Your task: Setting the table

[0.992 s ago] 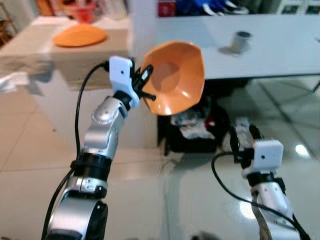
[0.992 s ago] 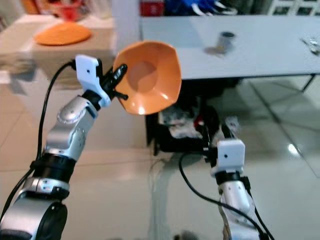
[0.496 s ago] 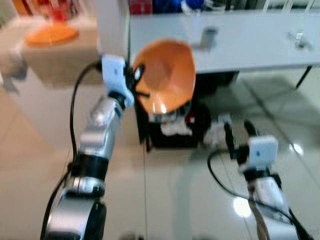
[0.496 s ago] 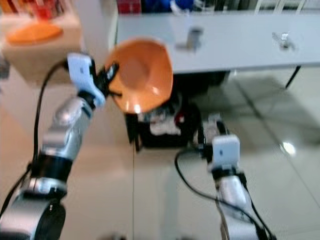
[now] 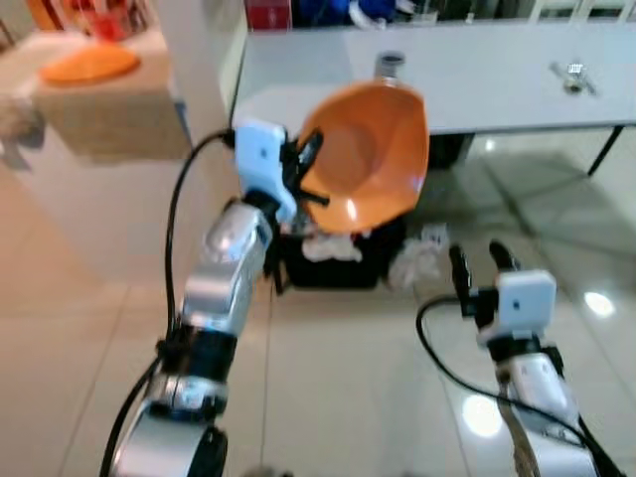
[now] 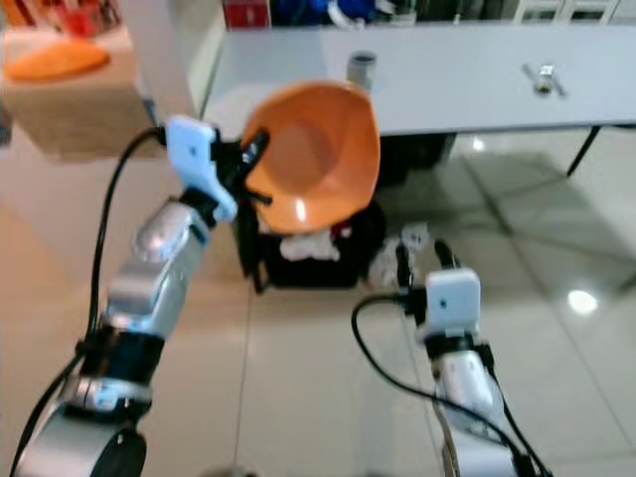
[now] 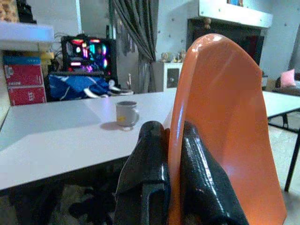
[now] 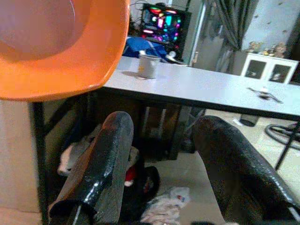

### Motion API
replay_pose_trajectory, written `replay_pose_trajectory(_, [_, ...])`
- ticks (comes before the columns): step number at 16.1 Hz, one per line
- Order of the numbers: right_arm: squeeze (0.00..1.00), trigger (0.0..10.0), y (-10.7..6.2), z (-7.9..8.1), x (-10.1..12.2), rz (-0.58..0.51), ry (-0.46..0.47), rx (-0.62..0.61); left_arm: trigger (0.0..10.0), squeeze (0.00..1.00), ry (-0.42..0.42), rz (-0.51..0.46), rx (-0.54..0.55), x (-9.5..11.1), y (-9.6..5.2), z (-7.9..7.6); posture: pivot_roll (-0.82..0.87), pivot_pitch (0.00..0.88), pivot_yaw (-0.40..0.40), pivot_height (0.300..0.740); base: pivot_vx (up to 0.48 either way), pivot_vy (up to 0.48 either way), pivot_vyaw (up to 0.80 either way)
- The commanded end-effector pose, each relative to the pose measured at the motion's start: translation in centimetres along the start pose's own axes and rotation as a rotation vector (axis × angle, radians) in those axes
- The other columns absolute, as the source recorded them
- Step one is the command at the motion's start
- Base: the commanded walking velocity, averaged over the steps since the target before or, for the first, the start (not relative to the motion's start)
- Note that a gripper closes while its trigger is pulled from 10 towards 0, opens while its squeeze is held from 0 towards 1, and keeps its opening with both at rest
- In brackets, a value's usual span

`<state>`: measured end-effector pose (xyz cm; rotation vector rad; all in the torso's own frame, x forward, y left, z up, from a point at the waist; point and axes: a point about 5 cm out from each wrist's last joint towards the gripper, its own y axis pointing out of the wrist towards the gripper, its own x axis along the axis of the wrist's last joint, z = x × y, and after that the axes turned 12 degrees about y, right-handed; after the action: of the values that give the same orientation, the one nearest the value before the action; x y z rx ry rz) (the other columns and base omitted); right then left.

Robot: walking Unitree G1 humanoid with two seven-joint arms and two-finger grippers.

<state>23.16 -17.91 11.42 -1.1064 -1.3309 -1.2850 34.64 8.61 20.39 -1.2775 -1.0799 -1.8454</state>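
Left wrist view: left hand [image 7: 169, 154] pinching orange bowl [image 7: 225, 126].

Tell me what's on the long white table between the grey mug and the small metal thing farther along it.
Nothing: in the left eye view, the white table is bare between the grey mug and the small metal object.

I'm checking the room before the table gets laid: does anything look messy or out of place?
Yes. Crumpled white litter lies on the floor beside a dark bin under the white table. Left gripper holds the orange bowl tilted on edge.
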Motion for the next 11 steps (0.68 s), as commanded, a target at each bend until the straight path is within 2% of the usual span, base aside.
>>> replay_pose_trajectory(1, [0.0,10.0,0.12,0.0,0.23,-0.011,0.002,0.001,0.0,0.0,0.001,-0.063,-0.017,1.69,0.47,-0.59,-0.05,0.0,0.044,0.722,0.48,0.0,0.0])
replay_pose_trajectory(8, [0.0,10.0,0.32,0.15,0.12,-0.011,0.003,0.003,0.0,0.0,-0.021,-0.032,-0.006,1.42,0.13,-1.05,-0.05,0.0,0.049,0.722,0.48,0.0,0.0])
replay_pose_trajectory(11, [0.0,10.0,0.37,0.14,0.04,-0.01,0.002,-0.002,0.0,0.0,-0.024,-0.022,0.004,1.28,0.39,-0.76,-0.05,0.0,0.055,0.722,0.48,0.0,0.0])
